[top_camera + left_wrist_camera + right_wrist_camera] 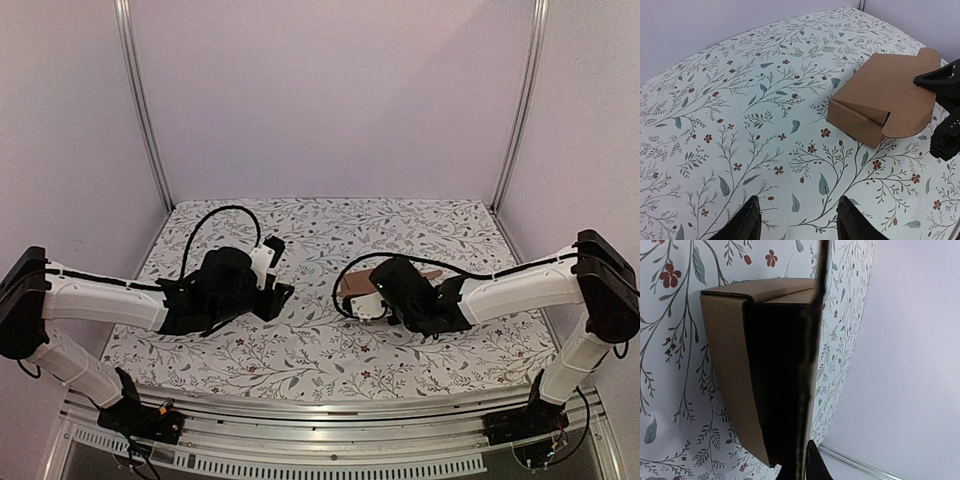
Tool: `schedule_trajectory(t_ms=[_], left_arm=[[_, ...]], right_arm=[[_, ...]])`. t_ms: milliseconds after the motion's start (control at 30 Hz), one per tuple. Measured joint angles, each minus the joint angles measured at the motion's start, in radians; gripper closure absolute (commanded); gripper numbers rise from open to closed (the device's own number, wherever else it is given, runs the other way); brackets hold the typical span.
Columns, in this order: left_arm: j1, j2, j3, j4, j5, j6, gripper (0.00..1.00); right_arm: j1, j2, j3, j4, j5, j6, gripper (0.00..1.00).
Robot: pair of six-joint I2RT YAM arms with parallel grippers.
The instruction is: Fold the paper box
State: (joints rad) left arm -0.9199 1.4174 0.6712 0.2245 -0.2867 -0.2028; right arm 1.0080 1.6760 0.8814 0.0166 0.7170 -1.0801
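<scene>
1. Top external view showed both of my arms reaching inward over a table covered in a floral cloth [300,350]. My left gripper [272,295] and my right gripper [362,300] were near each other but apart.
2. My left gripper's two black fingers [747,222] were spread. Only the cloth showed between them, and they pinched nothing.
3. The paper box [880,95], plain brown cardboard, sat on the cloth ahead of my left fingers and off to their right, well clear of them.
4. Seen from my left wrist, the box had a low folded body with an open triangular fold at the corner nearest those fingers. A wide lid panel with rounded corners lay tilted over its top.
5. My right fingers were pressed together, pinching the edge of that lid panel on the side of the box farthest from my left fingers.
6. Seen from my right wrist, the thin edge of the lid ran straight out from my right fingertips. A brown side wall of the box stood just left of that edge, with a dark gap between wall and lid.
7. From above, my right gripper hid most of the box. Only slivers of brown showed beside and beyond my right fingers.
</scene>
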Motion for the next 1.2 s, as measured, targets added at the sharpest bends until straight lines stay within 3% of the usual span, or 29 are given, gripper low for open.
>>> schedule_trajectory(t_ms=[233, 400, 900, 1200], left_arm=[[0.000, -0.018, 0.000, 0.000, -0.002, 0.000, 0.48], [0.000, -0.024, -0.010, 0.008, -0.002, 0.000, 0.49], [0.000, 0.049, 0.000, 0.045, 0.060, -0.028, 0.49], [0.000, 0.184, 0.126, 0.110, 0.159, -0.088, 0.49]], right_arm=[[0.000, -0.087, 0.171, -0.358, -0.098, 0.089, 0.97], [0.000, -0.097, 0.205, -0.499, -0.138, 0.146, 0.96], [0.023, -0.057, 0.092, -0.476, -0.128, 0.255, 0.95], [0.024, -0.069, 0.086, -0.496, -0.161, 0.240, 0.76]])
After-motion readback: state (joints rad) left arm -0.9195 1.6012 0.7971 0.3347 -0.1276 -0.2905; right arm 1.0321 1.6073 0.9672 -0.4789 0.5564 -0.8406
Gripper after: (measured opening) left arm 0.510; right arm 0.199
